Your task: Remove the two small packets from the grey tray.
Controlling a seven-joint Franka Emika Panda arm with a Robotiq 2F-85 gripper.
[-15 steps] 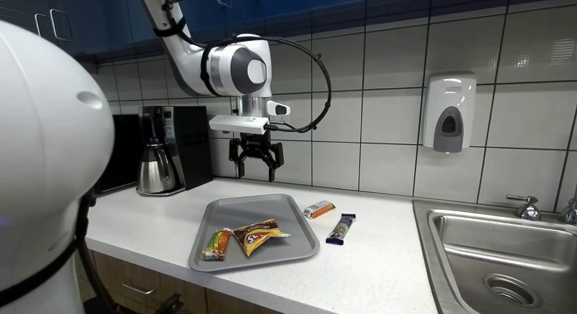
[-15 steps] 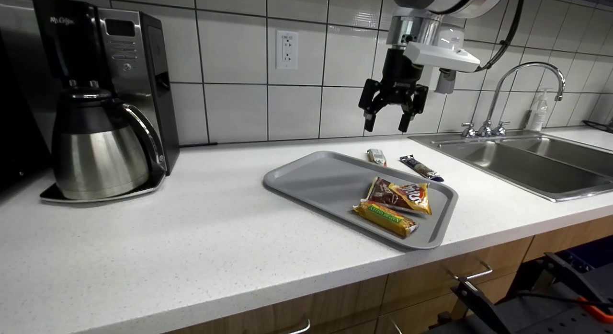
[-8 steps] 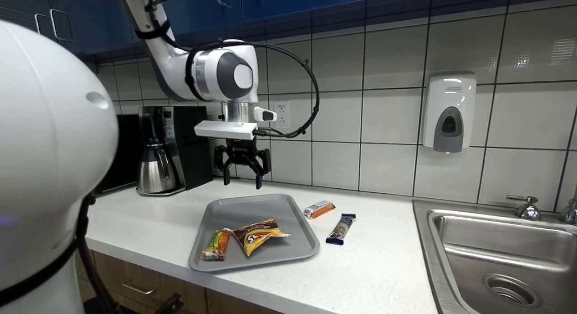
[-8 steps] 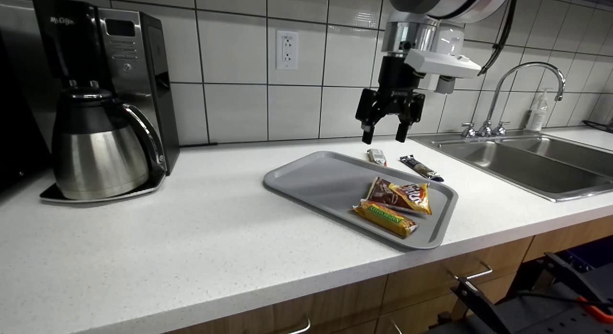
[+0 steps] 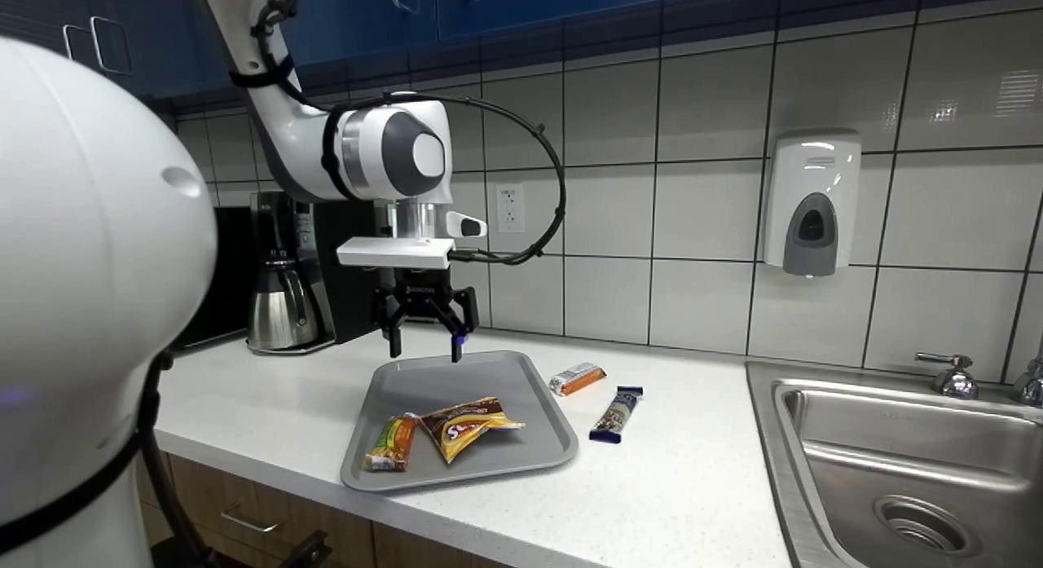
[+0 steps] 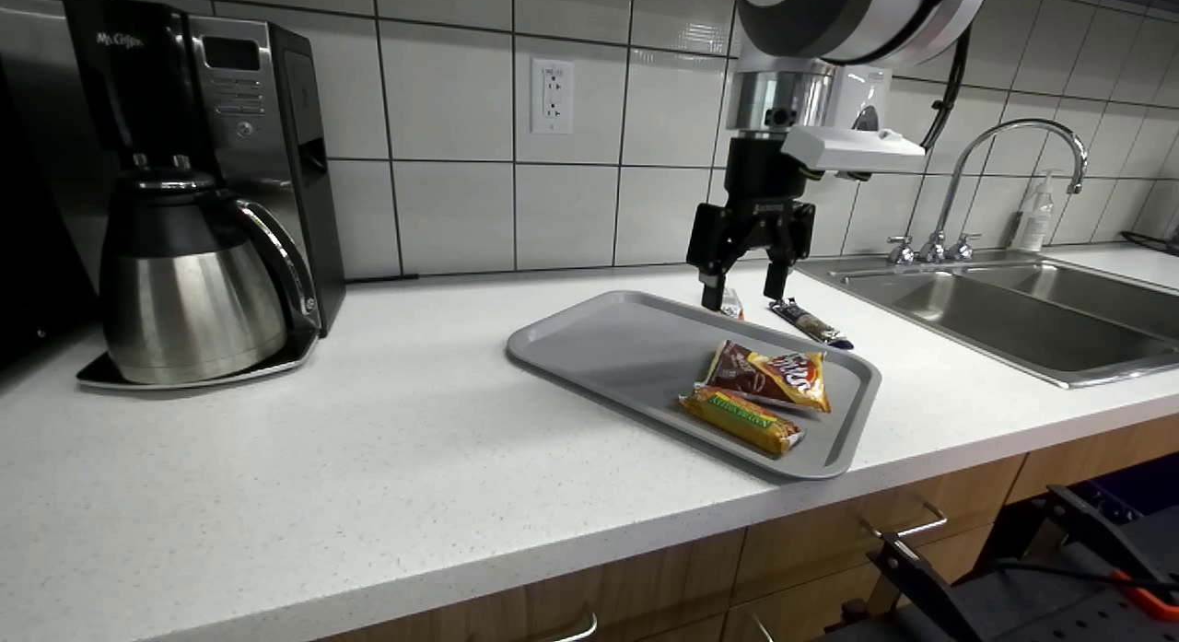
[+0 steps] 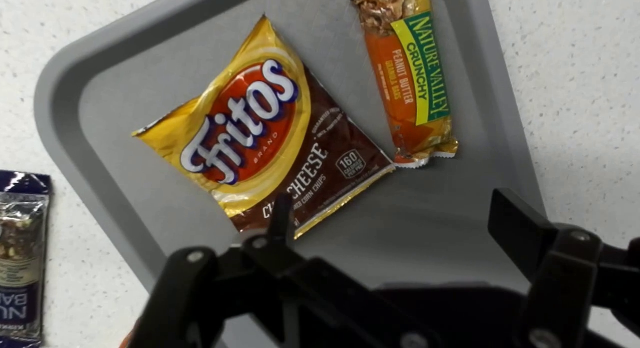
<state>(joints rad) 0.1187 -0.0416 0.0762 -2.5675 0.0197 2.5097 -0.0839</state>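
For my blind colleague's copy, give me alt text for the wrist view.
A brown-and-yellow Fritos bag and an orange Nature Valley granola bar lie on a grey tray. An open pincer, holding nothing, spans the bottom. At left, a blue-ended bar lies on the white counter.

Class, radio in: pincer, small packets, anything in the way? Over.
Pincer open, nothing held, above grey tray. Granola bar on tray; orange-and-white packet beside tray. Fritos bag at bar's end, might crowd a grasp.
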